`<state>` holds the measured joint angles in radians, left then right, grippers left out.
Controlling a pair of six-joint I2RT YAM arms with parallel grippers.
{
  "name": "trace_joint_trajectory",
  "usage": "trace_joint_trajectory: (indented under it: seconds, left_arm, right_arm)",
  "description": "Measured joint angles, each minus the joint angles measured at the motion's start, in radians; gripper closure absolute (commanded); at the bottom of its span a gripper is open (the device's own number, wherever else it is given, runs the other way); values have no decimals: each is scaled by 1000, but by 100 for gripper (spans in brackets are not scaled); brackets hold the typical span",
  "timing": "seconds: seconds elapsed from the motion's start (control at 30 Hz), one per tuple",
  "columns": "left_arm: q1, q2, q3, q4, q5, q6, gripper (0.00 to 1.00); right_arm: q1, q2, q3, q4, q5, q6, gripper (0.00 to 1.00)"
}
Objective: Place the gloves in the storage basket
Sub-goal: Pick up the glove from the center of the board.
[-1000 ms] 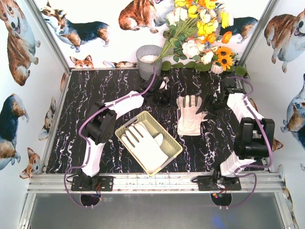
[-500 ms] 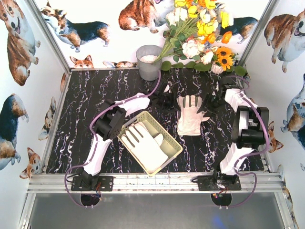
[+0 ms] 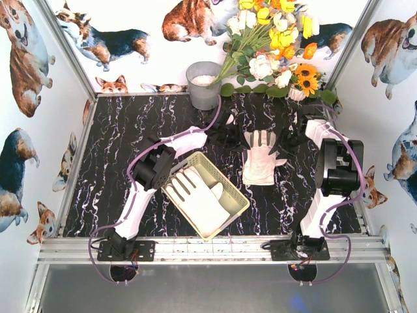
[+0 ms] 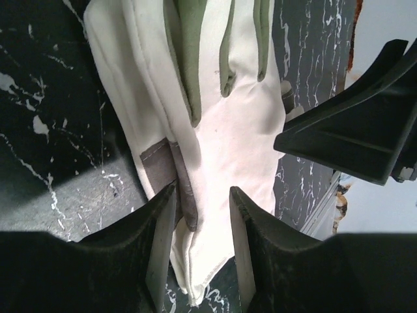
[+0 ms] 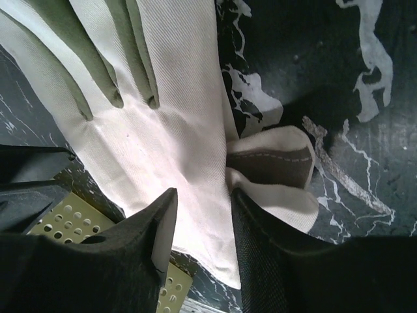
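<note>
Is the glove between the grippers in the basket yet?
Out. The glove lies spread flat on the table, beside the storage basket, which holds another glove.

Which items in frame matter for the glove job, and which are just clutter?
Job:
- glove on the table, between both grippers
- glove already in the basket
- storage basket

Lying about:
- grey bucket
- flower bouquet

The black marbled table [image 3: 117,143] carried a storage basket [image 3: 225,175] and a grey bucket [image 3: 203,85]. A cream glove lay beside the basket.
</note>
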<state>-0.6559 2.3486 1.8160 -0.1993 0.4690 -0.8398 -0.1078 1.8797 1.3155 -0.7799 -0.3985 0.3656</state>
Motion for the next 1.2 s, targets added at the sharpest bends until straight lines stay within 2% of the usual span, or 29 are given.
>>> trace_joint_trajectory:
  seconds: [0.2,0.3,0.37,0.43,0.53,0.77,1.2]
  left_arm:
    - [1,42,26,29,15,-29,72]
    - [1,71,32,40,19,-47,77]
    - [1,83,32,41,21,-56,87]
    - [1,92,35,44,24,-65,94]
    - [1,97,36,46,23,-69,100]
    - [3,84,17,71,2,-70,100]
    - [2,-60,-109,138,-31,-92,100]
  right_arm:
    - [0,30,17,8,-20,1,67]
    - [0,42,18,8,-23,1,75]
    - [0,48,18,9,-27,1,84]
    - [0,53,19,13,-34,2,100]
    - [0,55,24,15,-47,2,100]
    - [-2,50,38,19,-52,3,100]
    - [-2,11,56,14,-88,3,100]
